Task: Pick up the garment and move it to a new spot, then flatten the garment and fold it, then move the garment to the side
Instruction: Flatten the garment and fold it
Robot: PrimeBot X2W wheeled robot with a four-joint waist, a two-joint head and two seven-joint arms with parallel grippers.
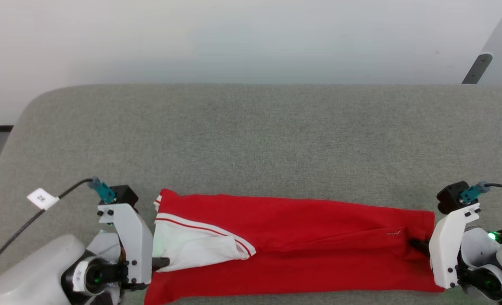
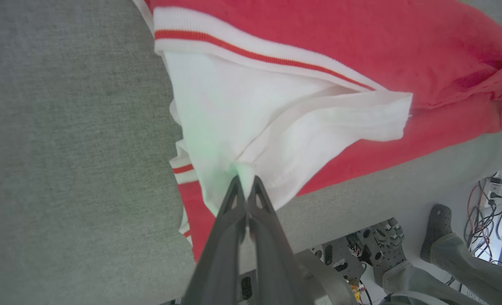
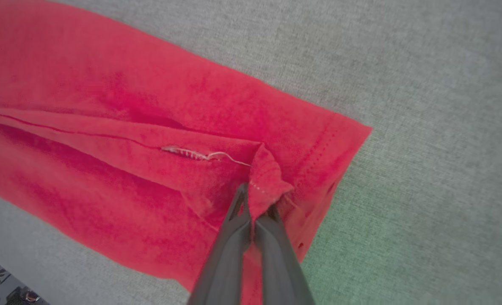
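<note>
Garment [image 1: 302, 228]: laid lengthwise along the near edge of the grey padded surface [image 1: 251, 140], already doubled into a long band.
Left gripper [image 2: 246, 188]: fingers pressed together, the white sleeve [image 2: 234, 118] pinched between them.
Right gripper [image 3: 257, 203]: a red hem fold is pinched.
Progress: folding is judged part done; a further fold and the sideways move are judged outstanding.

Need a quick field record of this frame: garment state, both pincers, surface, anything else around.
garment: red, folded lengthwise into a long band along the surface's near edge
white sleeve: on top at the robot's left end
left pincer: shut on the white sleeve
right pincer: shut on a bunched corner near the red hem
surface: grey fabric
other: a person's shoe on the floor past the edge
</note>
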